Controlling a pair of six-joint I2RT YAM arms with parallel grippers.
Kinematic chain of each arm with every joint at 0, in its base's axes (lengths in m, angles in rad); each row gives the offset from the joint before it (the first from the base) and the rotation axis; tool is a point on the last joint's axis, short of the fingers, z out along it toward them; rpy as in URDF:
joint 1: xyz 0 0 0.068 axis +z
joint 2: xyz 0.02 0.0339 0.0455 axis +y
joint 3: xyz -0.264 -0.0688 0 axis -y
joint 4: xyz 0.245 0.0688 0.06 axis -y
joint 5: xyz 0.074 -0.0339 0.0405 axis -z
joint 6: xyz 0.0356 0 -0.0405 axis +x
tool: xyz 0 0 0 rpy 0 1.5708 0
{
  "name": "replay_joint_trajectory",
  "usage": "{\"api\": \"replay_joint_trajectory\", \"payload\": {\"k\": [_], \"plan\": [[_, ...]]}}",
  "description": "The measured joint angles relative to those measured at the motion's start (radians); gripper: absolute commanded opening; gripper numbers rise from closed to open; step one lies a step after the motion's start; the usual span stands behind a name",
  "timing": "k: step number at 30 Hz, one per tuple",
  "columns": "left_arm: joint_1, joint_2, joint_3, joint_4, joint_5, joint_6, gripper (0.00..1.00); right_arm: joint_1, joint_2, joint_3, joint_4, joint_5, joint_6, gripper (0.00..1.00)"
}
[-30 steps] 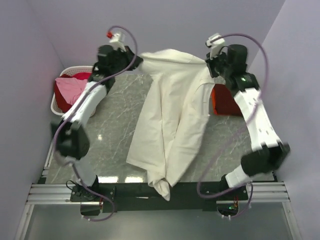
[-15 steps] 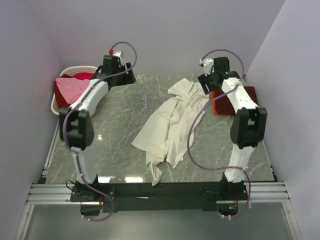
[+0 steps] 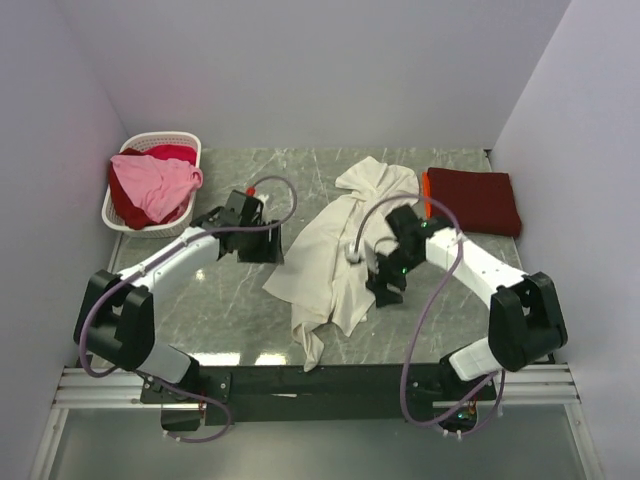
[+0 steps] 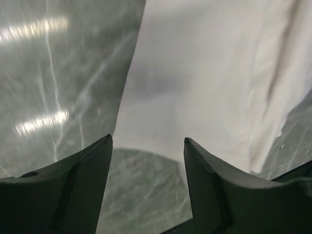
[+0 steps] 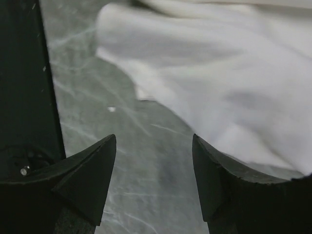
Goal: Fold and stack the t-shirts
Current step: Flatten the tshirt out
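So, the cream shirt [image 3: 335,250] lay as one long rumpled strip down the middle of the table [image 3: 210,300]. Its long axis ran from the far side toward the near edge, drifting a bit left, and ended in a thin twisted tail at the near end. It wasn't folded, just bunched up with deep creases.

There were at least five shirts in total. Besides the cream one, a dark red shirt [image 3: 472,200] sat folded into a neat rectangle at the far right, just beside the cream one's far end. A pink shirt [image 3: 150,188] was heaped over a bright red and a dark red shirt [image 3: 172,153] in the one white basket [image 3: 160,138] in the far left corner.

There were two grippers. The left gripper [image 3: 262,248] sat low by the cream shirt's left edge, and the right gripper [image 3: 385,285] by its right edge. Both had their jaws spread apart, and both wrist views showed just marble and the cloth's edge through the gap.
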Motion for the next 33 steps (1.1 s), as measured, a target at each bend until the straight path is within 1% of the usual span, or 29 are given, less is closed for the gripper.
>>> {"api": "replay_joint_trajectory", "payload": {"k": [3,5,8,10,14,15,16,18,19,21,22,24,25,26,29,31,33], "plan": [[-0.022,-0.037,-0.105,-0.028,-0.018,-0.044,0.66,0.103,-0.052,-0.164,0.043,0.027,-0.036,0.71],[-0.046,-0.071,-0.159,-0.027,-0.036,-0.078,0.66,0.173,-0.086,-0.233,0.096,0.069,-0.032,0.71],[-0.072,-0.075,-0.188,-0.014,-0.051,-0.117,0.66,0.231,-0.097,-0.270,0.191,0.123,-0.014,0.70],[-0.084,-0.059,-0.196,-0.003,-0.067,-0.142,0.65,0.233,-0.093,-0.271,0.249,0.154,0.001,0.70],[-0.093,0.011,-0.195,0.029,-0.115,-0.177,0.62,0.233,-0.093,-0.272,0.324,0.191,0.009,0.70],[-0.093,0.032,-0.193,0.030,-0.133,-0.183,0.59,0.233,-0.093,-0.272,0.333,0.198,0.010,0.70],[-0.093,0.056,-0.190,0.030,-0.154,-0.188,0.58,0.233,-0.094,-0.274,0.346,0.205,0.013,0.70],[-0.094,0.095,-0.183,0.031,-0.190,-0.196,0.51,0.227,-0.094,-0.277,0.360,0.217,0.015,0.71],[-0.094,0.109,-0.175,0.024,-0.201,-0.201,0.50,0.222,-0.095,-0.277,0.364,0.217,0.016,0.71],[-0.094,0.125,-0.160,0.035,-0.219,-0.203,0.36,0.193,-0.101,-0.277,0.365,0.211,0.015,0.70],[-0.095,0.137,-0.151,0.037,-0.224,-0.205,0.23,0.169,-0.105,-0.275,0.362,0.200,0.014,0.70],[-0.095,0.156,-0.139,0.046,-0.227,-0.203,0.13,0.102,-0.111,-0.266,0.355,0.183,0.002,0.70],[-0.095,0.161,-0.134,0.048,-0.225,-0.201,0.11,0.074,-0.114,-0.259,0.351,0.178,-0.005,0.70],[-0.095,0.167,-0.129,0.050,-0.225,-0.199,0.06,0.049,-0.114,-0.252,0.349,0.177,-0.015,0.70],[-0.095,0.172,-0.117,0.047,-0.225,-0.193,0.01,0.035,-0.114,-0.243,0.348,0.163,-0.034,0.70],[-0.093,0.173,-0.106,0.032,-0.233,-0.181,0.01,0.047,-0.101,-0.237,0.347,0.154,-0.037,0.69],[-0.085,0.174,-0.083,0.009,-0.241,-0.168,0.01,0.067,-0.059,-0.220,0.349,0.153,-0.037,0.65]]}}
